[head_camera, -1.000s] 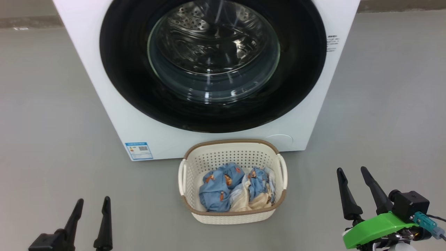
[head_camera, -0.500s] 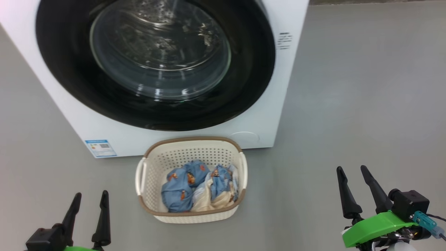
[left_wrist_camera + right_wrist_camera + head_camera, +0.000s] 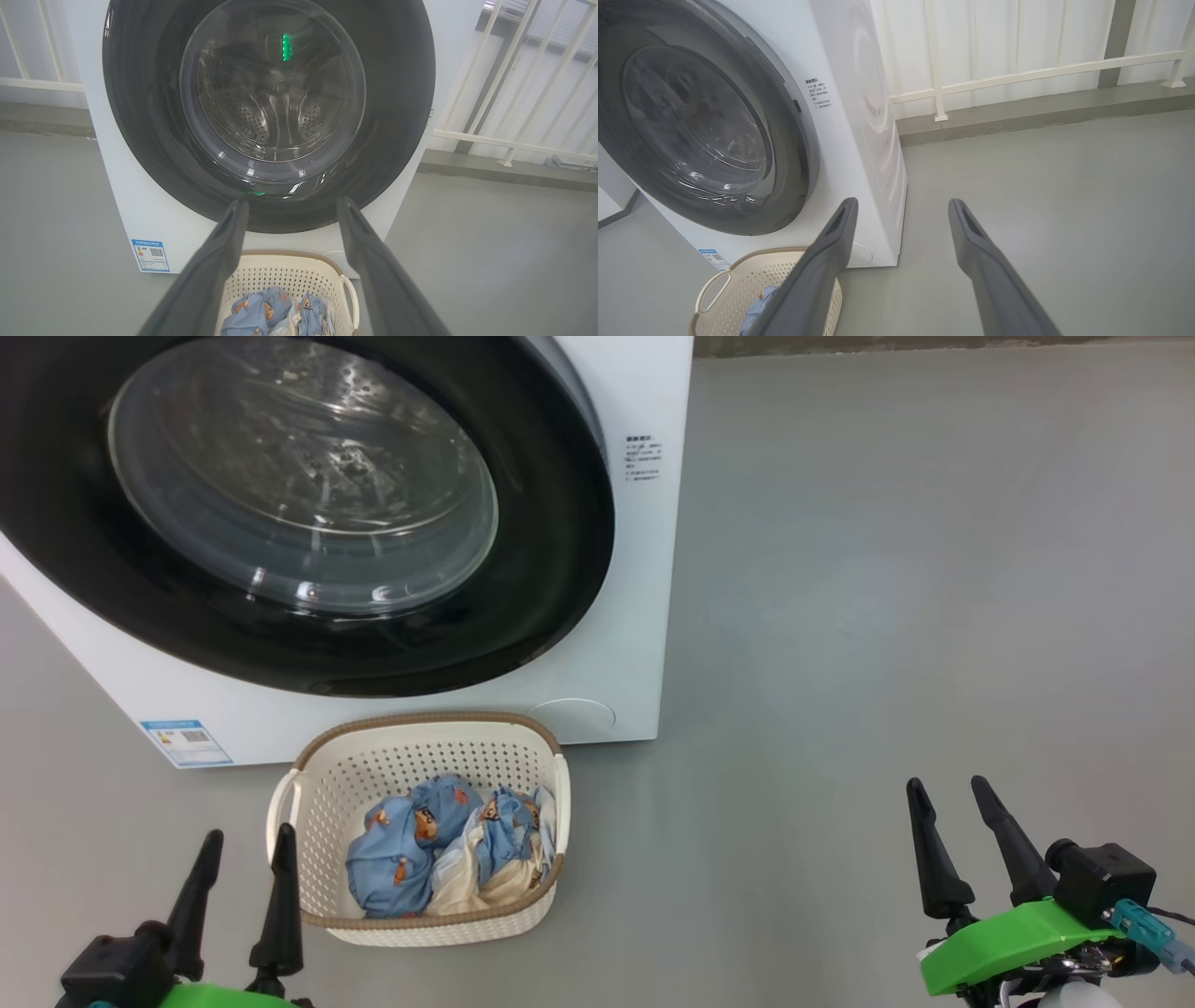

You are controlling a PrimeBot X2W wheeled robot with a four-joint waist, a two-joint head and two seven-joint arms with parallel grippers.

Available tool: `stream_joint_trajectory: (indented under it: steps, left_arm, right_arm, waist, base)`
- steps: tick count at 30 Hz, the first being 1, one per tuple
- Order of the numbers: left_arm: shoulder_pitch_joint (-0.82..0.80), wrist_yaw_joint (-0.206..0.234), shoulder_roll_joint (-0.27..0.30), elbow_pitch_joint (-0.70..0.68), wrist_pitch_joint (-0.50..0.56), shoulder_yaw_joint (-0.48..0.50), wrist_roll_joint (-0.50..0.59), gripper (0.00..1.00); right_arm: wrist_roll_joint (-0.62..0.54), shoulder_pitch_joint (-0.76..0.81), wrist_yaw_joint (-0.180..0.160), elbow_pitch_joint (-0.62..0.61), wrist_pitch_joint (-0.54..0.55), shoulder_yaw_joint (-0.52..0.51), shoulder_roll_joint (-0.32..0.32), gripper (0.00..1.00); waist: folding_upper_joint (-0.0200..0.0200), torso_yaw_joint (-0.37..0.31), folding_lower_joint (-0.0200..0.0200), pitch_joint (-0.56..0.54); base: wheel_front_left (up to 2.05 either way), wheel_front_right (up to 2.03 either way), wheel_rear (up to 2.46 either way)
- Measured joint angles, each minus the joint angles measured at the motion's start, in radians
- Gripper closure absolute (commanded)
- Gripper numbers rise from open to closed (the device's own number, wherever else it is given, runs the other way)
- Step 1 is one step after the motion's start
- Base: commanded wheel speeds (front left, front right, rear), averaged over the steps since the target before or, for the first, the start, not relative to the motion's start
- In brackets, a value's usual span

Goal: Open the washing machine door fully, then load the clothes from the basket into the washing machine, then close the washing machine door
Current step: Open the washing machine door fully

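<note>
While the washing machine door (image 3: 299, 495) stands shut at its twelve o'clock, the nearer left gripper (image 3: 250, 833) waits, fingers apart.

The left gripper (image 3: 249, 835), built of two long dark tapered fingers, is seen low at the left of the head view, jaws spread wide and nothing held. The right gripper (image 3: 947, 786), carried on a bright green wrist bracket (image 3: 1018, 938), is likewise spread and empty, fingers pointed forward.

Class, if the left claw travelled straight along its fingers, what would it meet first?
Probably the washing machine door, at its black lower rim, the left claw passing above the basket; depth is unclear.
</note>
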Motion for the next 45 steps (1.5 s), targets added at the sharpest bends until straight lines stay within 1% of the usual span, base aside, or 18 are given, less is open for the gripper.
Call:
stream_joint_trajectory:
  steps: [14, 15, 16, 17, 20, 23, 27, 31, 36, 38, 42, 45]
  left_arm:
    - [0.003, 0.0, -0.007, 0.001, 0.0, -0.018, -0.023, 0.0]
    - [0.007, 0.0, -0.009, 0.001, 0.0, -0.018, -0.024, 0.0]
    - [0.013, 0.0, -0.012, 0.001, 0.0, -0.018, -0.024, 0.0]
    - [0.019, 0.0, -0.015, 0.001, 0.0, -0.018, -0.025, 0.0]
    - [0.022, 0.0, -0.023, 0.001, -0.001, -0.018, -0.025, 0.0]
    - [0.022, 0.0, -0.03, 0.001, -0.001, -0.017, -0.029, 0.0]
    - [0.02, 0.0, -0.036, 0.001, -0.001, -0.022, -0.032, 0.0]
    - [0.006, 0.0, -0.038, 0.0, -0.001, -0.028, -0.042, 0.0]
    - [-0.028, 0.0, -0.045, -0.006, -0.001, -0.038, -0.049, 0.0]
    - [-0.042, 0.0, -0.047, -0.009, -0.001, -0.042, -0.051, 0.0]
    - [-0.074, 0.0, -0.054, -0.009, -0.001, -0.055, -0.058, 0.0]
    - [-0.096, 0.0, -0.061, -0.011, -0.001, -0.061, -0.061, 0.0]
  right_arm:
    - [0.012, -0.004, 0.0, 0.002, 0.0, 0.021, 0.001, 0.0]
    - [0.023, -0.007, 0.0, 0.002, 0.0, 0.024, 0.001, 0.24]
    - [0.038, -0.012, 0.0, 0.002, 0.0, 0.027, 0.002, 0.73]
    - [0.055, -0.018, 0.0, 0.001, 0.0, 0.029, 0.003, 1.0]
    - [0.131, -0.042, 0.0, -0.015, 0.0, 0.028, 0.013, 1.0]
    - [0.226, -0.076, 0.0, -0.06, 0.0, 0.027, 0.019, 1.0]
    - [0.377, -0.135, 0.0, -0.131, -0.003, 0.039, 0.02, 1.0]
    - [0.556, -0.2, 0.0, -0.156, -0.003, 0.05, 0.01, 1.0]
    - [0.786, -0.299, 0.0, -0.171, -0.004, 0.072, -0.029, 1.0]
    - [0.858, -0.344, 0.0, -0.176, -0.005, 0.079, -0.054, 1.0]
    - [0.958, -0.433, 0.0, -0.177, -0.005, 0.118, -0.118, 1.0]
    - [1.053, -0.502, 0.0, -0.169, -0.007, 0.17, -0.164, 1.0]
  waist:
    - [0.0, 0.015, -0.0001, -0.012]
    - [0.0, 0.016, 0.0, -0.012]
    - [0.0, 0.018, 0.0, -0.013]
    - [0.0, 0.02, 0.0, -0.012]
    - [0.0, 0.024, 0.0, -0.007]
    - [0.0, 0.027, 0.0, 0.002]
    - [0.0, 0.034, 0.0, 0.023]
    - [0.0, 0.042, 0.0, 0.049]
    - [0.0, 0.057, 0.0001, 0.087]
    - [0.0, 0.065, 0.0, 0.105]
    - [0.0, 0.082, 0.0001, 0.143]
    - [0.0, 0.096, 0.0002, 0.173]
  base:
    - [0.09, 0.09, -0.19]
    - [0.0, 0.0, 0.0]
    - [0.0, 0.0, 0.0]
    - [0.0, 0.0, 0.0]
    - [0.0, 0.0, 0.0]
    - [0.0, 0.0, 0.0]
    - [0.0, 0.0, 0.0]
    - [0.0, 0.0, 0.0]
    - [0.0, 0.0, 0.0]
    - [0.0, 0.0, 0.0]
    - [0.0, 0.0, 0.0]
    - [0.0, 0.0, 0.0]
